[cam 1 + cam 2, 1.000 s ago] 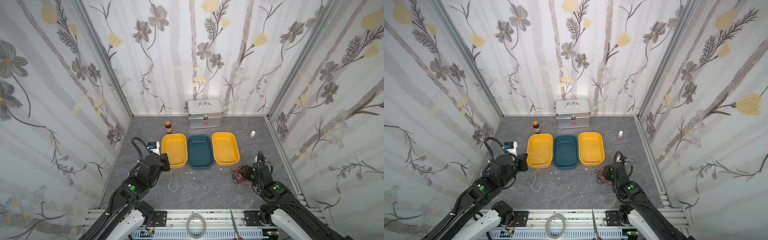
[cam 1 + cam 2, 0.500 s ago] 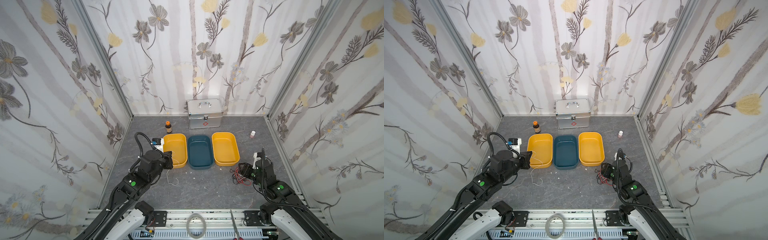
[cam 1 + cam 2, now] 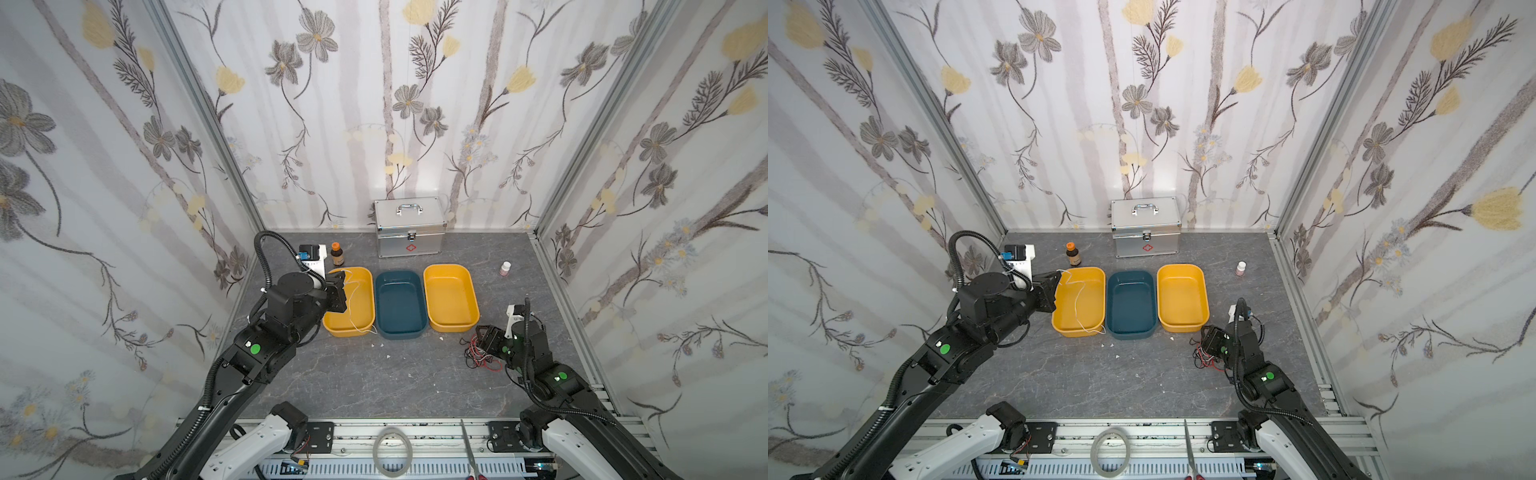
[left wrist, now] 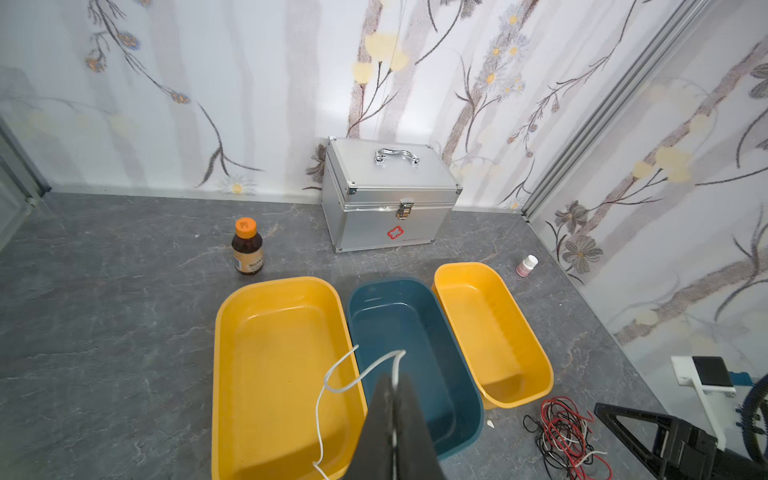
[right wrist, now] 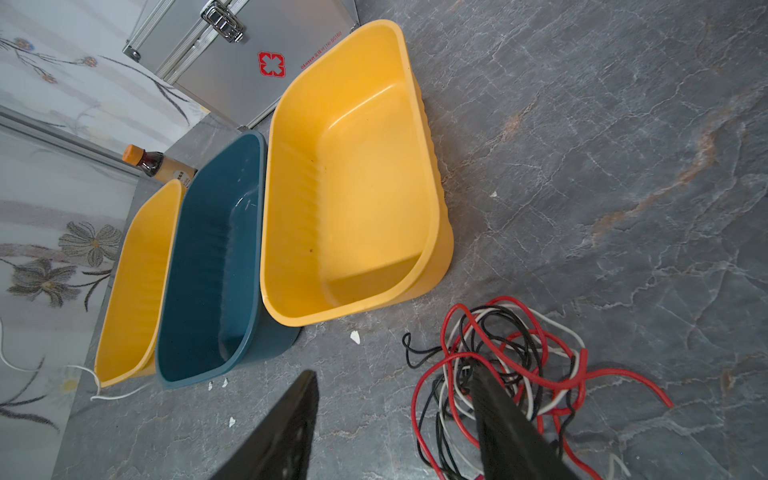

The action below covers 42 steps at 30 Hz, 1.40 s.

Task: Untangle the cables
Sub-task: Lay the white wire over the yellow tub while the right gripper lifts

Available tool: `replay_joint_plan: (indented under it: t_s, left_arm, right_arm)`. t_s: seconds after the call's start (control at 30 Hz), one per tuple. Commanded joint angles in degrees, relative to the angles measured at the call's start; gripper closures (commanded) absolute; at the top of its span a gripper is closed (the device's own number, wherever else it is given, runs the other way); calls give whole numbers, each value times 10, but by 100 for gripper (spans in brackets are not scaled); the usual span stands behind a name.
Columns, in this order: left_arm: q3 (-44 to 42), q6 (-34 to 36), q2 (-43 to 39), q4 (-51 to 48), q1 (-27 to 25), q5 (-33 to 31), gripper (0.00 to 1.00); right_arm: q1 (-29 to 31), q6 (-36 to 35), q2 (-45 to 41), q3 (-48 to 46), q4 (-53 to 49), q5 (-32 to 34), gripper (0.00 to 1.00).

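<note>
My left gripper (image 3: 337, 289) hangs over the near-left part of the left yellow bin (image 3: 359, 309), shut on a thin white cable (image 4: 332, 380). That cable loops out past my gripper (image 4: 395, 380) and trails down across the bin; in a top view its tail (image 3: 1077, 301) reaches the bin's front rim. The rest of the cables (image 3: 478, 359), red, black and white, lie tangled on the grey floor in front of the right yellow bin (image 3: 451, 297). My right gripper (image 5: 395, 370) stands open low over them. One finger hangs above the tangle (image 5: 532, 353) and nothing is gripped.
A dark blue bin (image 3: 401, 303) sits between the yellow ones. Behind them stand a silver first-aid case (image 3: 409, 226), a brown bottle (image 3: 337, 253) and a small white bottle (image 3: 505, 269). A tape ring (image 3: 392, 449) and scissors (image 3: 469, 449) lie on the front rail.
My left gripper has risen and moved back over the left yellow bin, lifting the white cable off the floor. My right gripper has opened a little wider beside the tangle.
</note>
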Motion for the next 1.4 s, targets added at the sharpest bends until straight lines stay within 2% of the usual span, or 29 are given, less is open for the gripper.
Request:
replay_joint_plan:
  t_s: [0.0,0.33,0.5,0.7,0.8,0.93,1.13,1.37]
  left_arm:
    - [44,45,30,-20,0,-54,100]
    - [98,104,127,-15,24,-141,100]
    - [122,82,132,8,54,-75,100]
    - [152,66,149,-8,56,54,100]
    - [148,58,149,-23,55,91,100]
    - [116,41,140,-30,49,109,100]
    - [65,16,108,-35,27,101,100]
    - [40,15,76,-88,-32,76,100]
  right_arm:
    - [0,-1,-7,-6,24,15,39]
    - [-1,3,-29,-16,24,25,39]
    - [0,8,-34,-22,28,34,39]
    - [0,12,-29,-23,38,34,39]
    - [-1,11,-34,-26,37,36,39]
    - [0,11,-38,-29,38,39,39]
    - [-1,11,-44,-37,43,27,39]
    - [0,13,-53,-48,54,15,39]
